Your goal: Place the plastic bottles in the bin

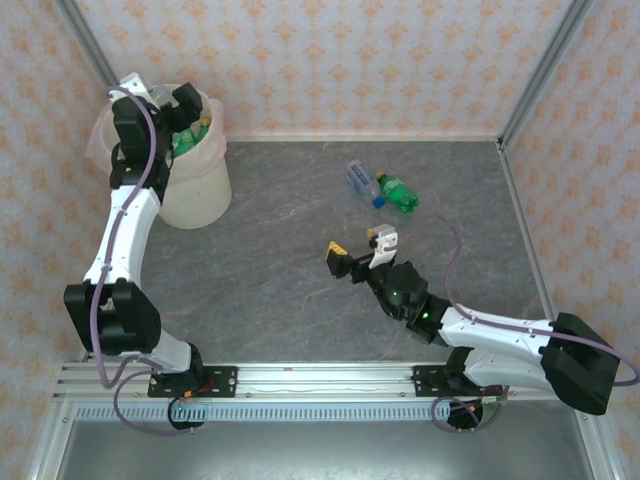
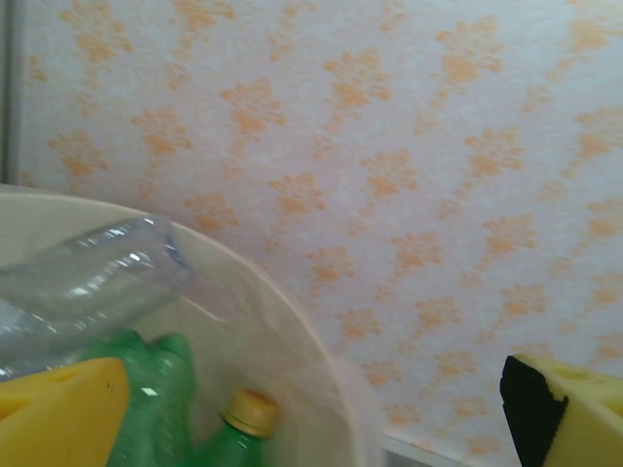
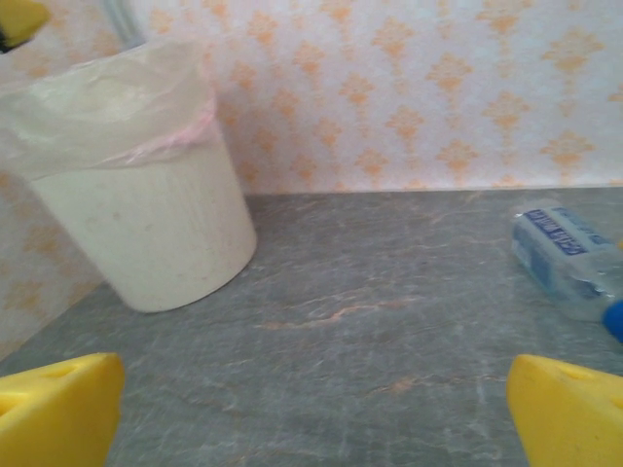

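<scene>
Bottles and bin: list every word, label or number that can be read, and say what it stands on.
No text here is legible.
Clear bottle lying on the table: blue label with white lettering, too blurred to read.
Green bottle beside it: too small to make out any print.
Bin: no print shows on its wall.

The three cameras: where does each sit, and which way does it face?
Top external: above, behind the bases, looking down on the table; left arm, right arm show.
Left wrist: above the bin, facing the wall; left fingertips in lower corners.
Right wrist: low over the table, facing the bin; right fingertips below.
Shared by top external and right wrist: the clear bottle.
</scene>
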Controlling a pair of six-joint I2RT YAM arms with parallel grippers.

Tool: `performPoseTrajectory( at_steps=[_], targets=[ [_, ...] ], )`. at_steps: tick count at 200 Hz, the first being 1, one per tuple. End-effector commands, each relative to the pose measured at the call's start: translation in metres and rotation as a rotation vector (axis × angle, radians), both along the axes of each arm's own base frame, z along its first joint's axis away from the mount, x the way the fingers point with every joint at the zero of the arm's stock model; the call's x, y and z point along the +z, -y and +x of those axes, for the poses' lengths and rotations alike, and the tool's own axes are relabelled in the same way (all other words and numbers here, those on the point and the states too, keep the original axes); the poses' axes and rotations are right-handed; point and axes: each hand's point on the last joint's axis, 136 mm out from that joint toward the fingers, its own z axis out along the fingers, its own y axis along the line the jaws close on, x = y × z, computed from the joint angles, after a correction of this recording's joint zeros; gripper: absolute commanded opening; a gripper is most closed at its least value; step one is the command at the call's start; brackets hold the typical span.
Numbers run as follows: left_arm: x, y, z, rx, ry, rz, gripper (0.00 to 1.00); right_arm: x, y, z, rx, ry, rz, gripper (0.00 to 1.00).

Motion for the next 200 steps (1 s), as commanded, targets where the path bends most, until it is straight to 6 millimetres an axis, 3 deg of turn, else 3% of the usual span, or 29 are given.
performPoseTrajectory(
  at_steps=[1, 21, 56, 88, 131, 178, 200],
  targets=[
    [0.021, 0.017, -0.031, 0.0, 0.061, -0.034, 0.99, 0.015, 0.022, 0.021, -0.127, -0.034, 0.06, 1.0],
    [0.018, 0.041, -0.053, -0.041, 0.086, -0.043, 0.99, 0.014, 0.037, 0.035, -0.189, -0.072, 0.069, 1.0],
    [-0.022, 0.08, -0.087, -0.123, 0.029, -0.09, 0.99, 0.001, 0.058, 0.062, -0.26, -0.167, 0.079, 1.0],
    [-0.052, 0.123, -0.121, -0.203, -0.002, -0.103, 0.99, -0.004, 0.061, 0.082, -0.243, -0.219, 0.078, 1.0],
    [-0.086, 0.18, -0.158, -0.326, -0.041, -0.108, 0.99, -0.033, 0.06, 0.12, -0.232, -0.346, 0.079, 0.9],
    [-0.124, 0.227, -0.183, -0.422, -0.104, -0.077, 0.99, -0.063, 0.06, 0.16, -0.248, -0.443, 0.044, 0.83],
    [-0.137, 0.238, -0.192, -0.445, -0.116, -0.07, 0.99, -0.075, 0.064, 0.176, -0.273, -0.471, 0.032, 0.83]
  ],
)
